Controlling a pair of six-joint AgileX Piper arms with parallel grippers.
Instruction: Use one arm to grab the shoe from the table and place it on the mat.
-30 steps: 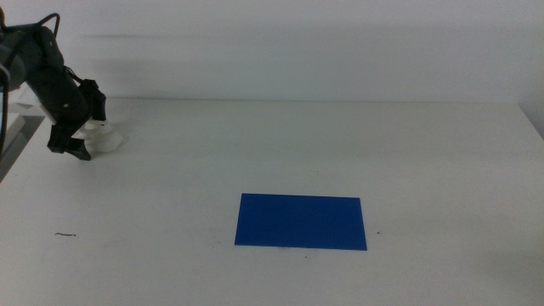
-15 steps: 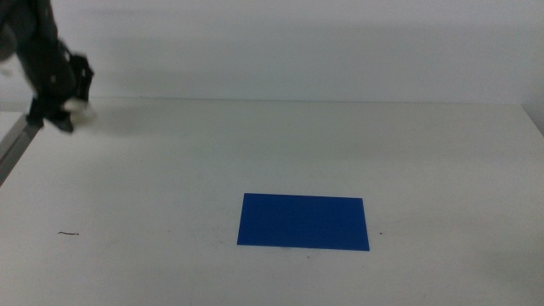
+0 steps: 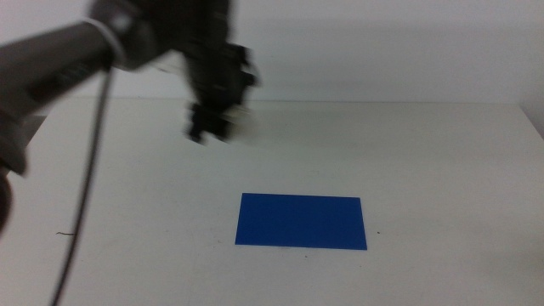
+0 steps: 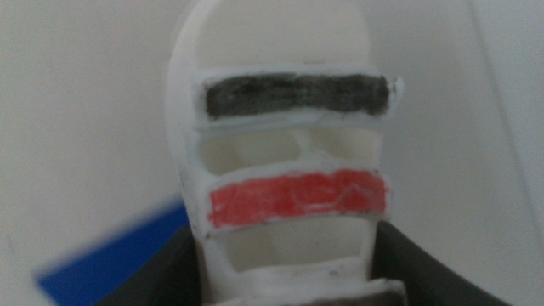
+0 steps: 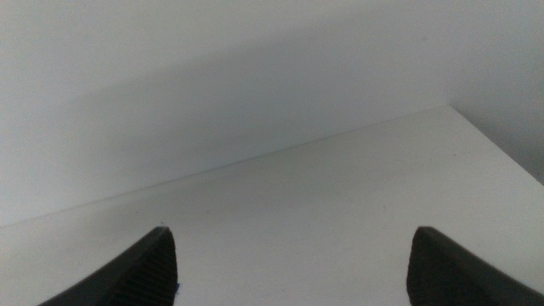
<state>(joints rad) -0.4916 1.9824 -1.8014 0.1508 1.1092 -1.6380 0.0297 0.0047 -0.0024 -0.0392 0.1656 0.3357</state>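
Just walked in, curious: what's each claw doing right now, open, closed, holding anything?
Left gripper: closed on the shoe, carried in the air behind the mat.
Right gripper: open, holding nothing, over the table.

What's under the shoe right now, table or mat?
In the middle view the left end effector carries the shoe above bare table, short of the mat. In the left wrist view, the shoe covers what lies directly beneath; a mat corner shows beside it.

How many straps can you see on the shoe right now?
2 clearly on the shoe, held by the left gripper: a dark strap and a red strap. A third may be hidden near the jaws.
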